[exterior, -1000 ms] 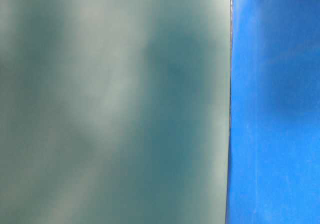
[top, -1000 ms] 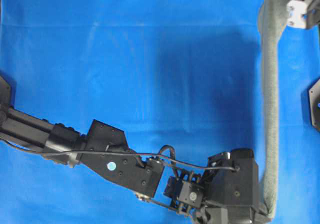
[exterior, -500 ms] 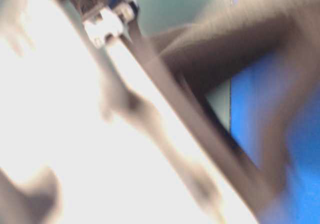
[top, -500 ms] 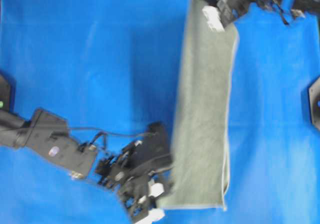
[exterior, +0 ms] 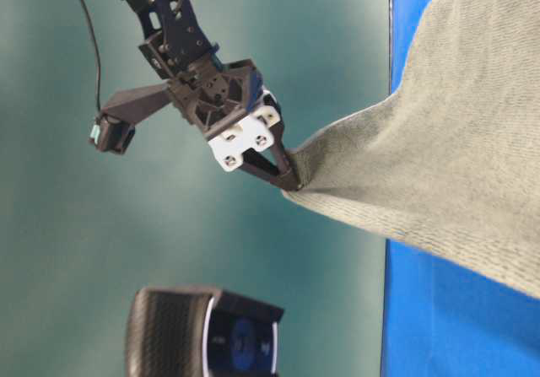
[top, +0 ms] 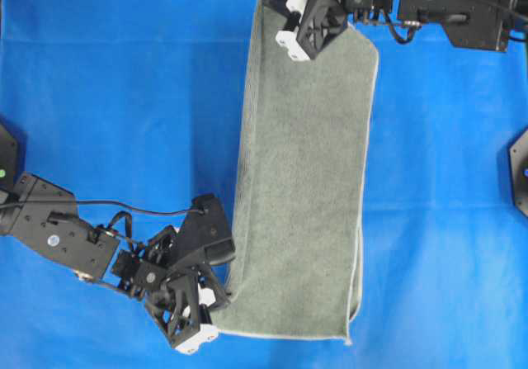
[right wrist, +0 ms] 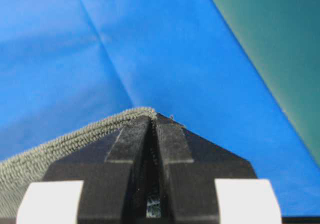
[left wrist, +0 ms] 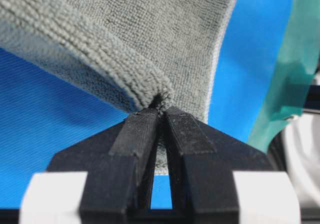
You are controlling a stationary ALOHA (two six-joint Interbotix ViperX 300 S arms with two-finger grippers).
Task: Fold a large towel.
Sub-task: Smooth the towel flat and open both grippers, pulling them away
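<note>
Left gripper, overhead view: left gripper [top: 216, 303] is clamped on the near-left corner of the towel [top: 305, 171], jaws pressed together on the cloth.
Right gripper, overhead view: right gripper [top: 282, 16] pinches the towel's far-left corner, at the top edge of the frame.
Towel, overhead view: a long grey-green band runs between the two grippers over the blue table covering [top: 124, 96]; its pale hem shows along the right and near edges (only this view shows its full length).
Table-level view: one gripper [exterior: 291, 180] bites a towel [exterior: 456, 149] corner held up off the blue covering [exterior: 422, 309], the cloth sagging away from the pinch; which arm it is cannot be told here. A black camera [exterior: 202, 333] sits below that gripper.
Left wrist view: left gripper [left wrist: 161, 113] has its black fingers [left wrist: 135, 134] shut on a doubled, rolled fold of towel [left wrist: 150, 28], blue covering [left wrist: 50, 114] beneath (the doubling is not visible from overhead).
Right wrist view: right gripper [right wrist: 153, 118] is closed on a thin towel [right wrist: 60, 144] edge, hem just past the fingertips [right wrist: 172, 139], blue covering [right wrist: 125, 48] beyond.
</note>
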